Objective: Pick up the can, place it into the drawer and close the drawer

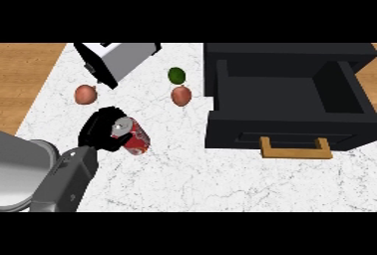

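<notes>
1. The can (pixel 135 138), red with a silver top, is on the white marbled counter (pixel 221 179), left of the middle and well apart from the drawer (pixel 287 94).
2. It is tilted rather than upright: its long axis runs on a slant, the silver top pointing up and to the left, the red bottom end down and to the right.
3. The left hand (pixel 103 130), black, comes in from the lower left on a grey forearm (pixel 70 179); its fingers are curled round the can from the left side, covering part of it.
4. The drawer is a dark box standing open at the right, its inside bare, with a wooden handle (pixel 296 148) on the front facing the lower edge.
5. A green lime (pixel 177 75) lies just above a reddish potato (pixel 181 95), both between the can and the drawer.
6. Another reddish potato (pixel 86 93) sits above the hand, near a white and black toaster (pixel 117 59) at the top left.
7. The right hand does not show.
</notes>
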`<state>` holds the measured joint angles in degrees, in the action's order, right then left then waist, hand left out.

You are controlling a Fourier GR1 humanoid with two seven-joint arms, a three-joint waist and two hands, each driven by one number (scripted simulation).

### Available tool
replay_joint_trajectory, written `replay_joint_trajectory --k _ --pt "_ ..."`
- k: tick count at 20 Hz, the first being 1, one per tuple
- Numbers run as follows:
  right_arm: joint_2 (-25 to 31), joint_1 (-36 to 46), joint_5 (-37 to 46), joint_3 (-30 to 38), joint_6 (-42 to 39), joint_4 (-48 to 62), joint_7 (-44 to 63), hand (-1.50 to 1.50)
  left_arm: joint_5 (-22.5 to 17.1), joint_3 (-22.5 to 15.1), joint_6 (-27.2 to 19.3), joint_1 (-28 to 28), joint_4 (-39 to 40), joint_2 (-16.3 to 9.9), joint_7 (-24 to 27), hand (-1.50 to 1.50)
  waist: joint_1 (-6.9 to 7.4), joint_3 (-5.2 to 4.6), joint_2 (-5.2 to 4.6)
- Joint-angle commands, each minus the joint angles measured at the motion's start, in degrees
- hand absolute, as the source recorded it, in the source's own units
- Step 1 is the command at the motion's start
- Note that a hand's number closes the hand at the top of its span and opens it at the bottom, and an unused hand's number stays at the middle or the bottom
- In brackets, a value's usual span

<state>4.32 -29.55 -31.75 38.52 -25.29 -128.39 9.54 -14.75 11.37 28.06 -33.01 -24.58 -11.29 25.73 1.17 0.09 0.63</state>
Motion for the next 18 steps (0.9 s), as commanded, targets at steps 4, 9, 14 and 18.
replay_joint_trajectory --k 4,9,14,18 --pt "-0.9 -1.9 -2.4 1.5 -0.6 -2.2 0.8 -1.5 -2.8 2.4 -19.7 -1.0 -12.9 6.8 -1.6 1.5 0.1 0.08 0.48" --pt "-2.3 0.6 0.9 1.1 -1.3 1.0 -0.8 -1.5 -2.2 -2.2 -26.1 3.3 -30.9 10.3 -11.5 1.5 0.16 0.04 0.11" --pt "-2.2 -0.8 -1.0 1.9 -1.6 -1.3 1.1 -1.5 -1.9 -7.4 -34.0 3.5 -46.7 11.2 -23.8 1.5 -0.33 0.0 -0.01" --pt "-0.3 0.7 -3.5 3.1 -1.1 -1.1 2.3 -1.5 -1.4 -12.9 -43.2 1.0 -53.9 11.3 -30.5 1.5 -1.1 -0.04 -0.26"
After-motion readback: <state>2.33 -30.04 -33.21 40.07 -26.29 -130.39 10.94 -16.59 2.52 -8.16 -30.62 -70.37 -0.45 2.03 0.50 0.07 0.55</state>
